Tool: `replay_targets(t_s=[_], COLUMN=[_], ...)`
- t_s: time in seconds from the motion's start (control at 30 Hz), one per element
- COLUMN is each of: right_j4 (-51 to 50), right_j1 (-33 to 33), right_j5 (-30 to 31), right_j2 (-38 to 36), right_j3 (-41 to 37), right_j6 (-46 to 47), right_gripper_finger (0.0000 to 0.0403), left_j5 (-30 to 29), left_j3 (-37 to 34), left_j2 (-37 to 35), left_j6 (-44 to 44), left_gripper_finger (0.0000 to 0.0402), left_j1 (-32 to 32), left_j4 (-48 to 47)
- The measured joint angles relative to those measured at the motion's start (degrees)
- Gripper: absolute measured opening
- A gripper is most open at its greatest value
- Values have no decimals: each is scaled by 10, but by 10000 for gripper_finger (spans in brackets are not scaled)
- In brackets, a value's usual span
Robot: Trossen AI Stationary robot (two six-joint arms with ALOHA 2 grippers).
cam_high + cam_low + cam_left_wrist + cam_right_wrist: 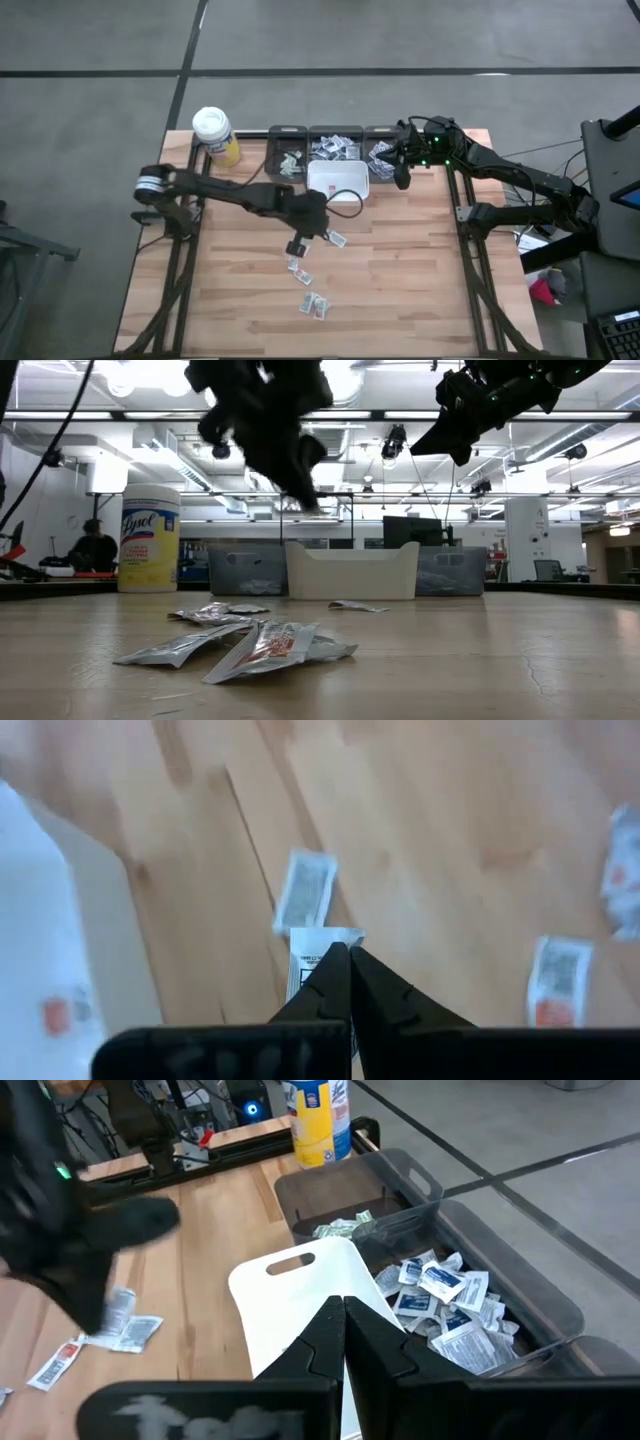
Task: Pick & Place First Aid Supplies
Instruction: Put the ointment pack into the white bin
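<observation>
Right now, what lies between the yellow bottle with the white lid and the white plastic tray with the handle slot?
A dark open bin holding a few greenish packets; the high view shows it.

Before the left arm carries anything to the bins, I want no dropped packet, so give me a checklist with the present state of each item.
1. Left end effector shut on a packet: ok, a white printed packet sticks out between its closed tips.
2. Packet lifted off the table: ok, the low view shows the left arm well above the wood.
3. White tray free to receive: ok, nothing covers it.
4. Right end effector out of the way: ok, shut, hovering by the grey bins.
5. Loose packets left to collect: not ok, several lie on the table.
</observation>
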Motion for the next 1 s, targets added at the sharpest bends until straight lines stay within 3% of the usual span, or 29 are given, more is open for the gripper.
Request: replay_targets(t_s=[0.13,0.27,0.5,0.57,0.8,1.0], right_j4=[0,0,0,0,0,0], right_j1=[0,0,0,0,0,0], right_j5=[0,0,0,0,0,0], right_j2=[0,0,1,1,1,1], right_j3=[0,0,0,0,0,0], right_j6=[-2,-3,-5,-15,-24,-28], right_gripper_finger=[8,8,8,8,8,8], left_j5=[-3,-51,-248,-280,-283,-258], left_j3=[-2,-3,-3,-3,25,109], left_j2=[-49,-86,-91,-81,-18,62], left_j6=[0,-1,30,43,46,38], left_gripper_finger=[0,0,0,0,0,0], left_j1=[0,0,2,8,50,92], left_j4=[39,116,213,212,167,94])
